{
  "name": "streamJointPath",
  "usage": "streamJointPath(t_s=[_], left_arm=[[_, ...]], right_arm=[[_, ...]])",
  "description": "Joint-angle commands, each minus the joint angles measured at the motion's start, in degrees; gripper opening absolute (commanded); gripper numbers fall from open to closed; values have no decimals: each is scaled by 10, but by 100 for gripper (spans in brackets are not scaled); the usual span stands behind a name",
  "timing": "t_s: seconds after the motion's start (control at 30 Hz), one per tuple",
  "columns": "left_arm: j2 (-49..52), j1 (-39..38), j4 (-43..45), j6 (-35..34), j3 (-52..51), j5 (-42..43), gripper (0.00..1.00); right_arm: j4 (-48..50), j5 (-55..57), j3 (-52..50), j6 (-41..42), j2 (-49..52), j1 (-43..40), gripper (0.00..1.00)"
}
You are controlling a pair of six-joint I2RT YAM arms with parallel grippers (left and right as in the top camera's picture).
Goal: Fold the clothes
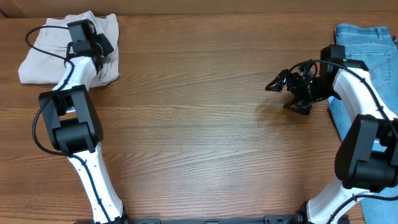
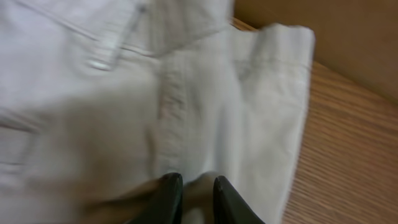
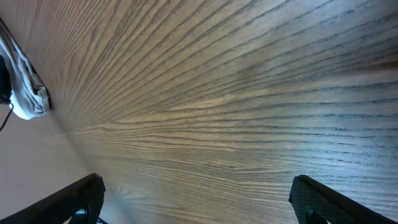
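Note:
The beige khaki trousers (image 1: 50,56) lie in a folded bundle at the table's far left corner. In the left wrist view the trousers (image 2: 205,93) fill the frame, with a seam and a belt loop showing. My left gripper (image 1: 99,46) sits on the bundle's right side. Its two fingers (image 2: 198,183) are nearly closed with nothing held between them. My right gripper (image 1: 278,96) hovers over bare table at the right, open wide and empty (image 3: 196,190). The trousers also show small at the far left of the right wrist view (image 3: 25,93).
Light-blue denim jeans (image 1: 367,43) lie at the table's right edge, partly under the right arm. A brown wall (image 2: 348,37) runs along the back edge of the wooden table (image 1: 205,124), close behind the trousers.

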Motion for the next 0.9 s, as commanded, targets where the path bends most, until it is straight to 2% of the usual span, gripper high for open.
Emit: streamJointPath(t_s=[0.0,0.13,0.2,0.33,0.5,0.7,0.87], left_arm=[[4,-19,-10,36,3,23,18],[-41,-19,-36,65,3,79,18],[-73,-19,-51,66,3,82,21],[-143,-17,-79,66,3,50,27],[-198,-4,-78,66,3,-1,23],[-180,12,-48,66,3,-22,23],[-118,24,-10,66,3,-34,23]], right_arm=[[-5,0,11,-4,-14,3,100],[-9,0,11,-4,-14,3,100],[-8,0,11,-4,-14,3,100],[-7,0,11,-4,-14,3,100],[-6,0,11,-4,-14,3,100],[0,0,11,-4,-14,3,100],[-3,0,11,-4,-14,3,100]])
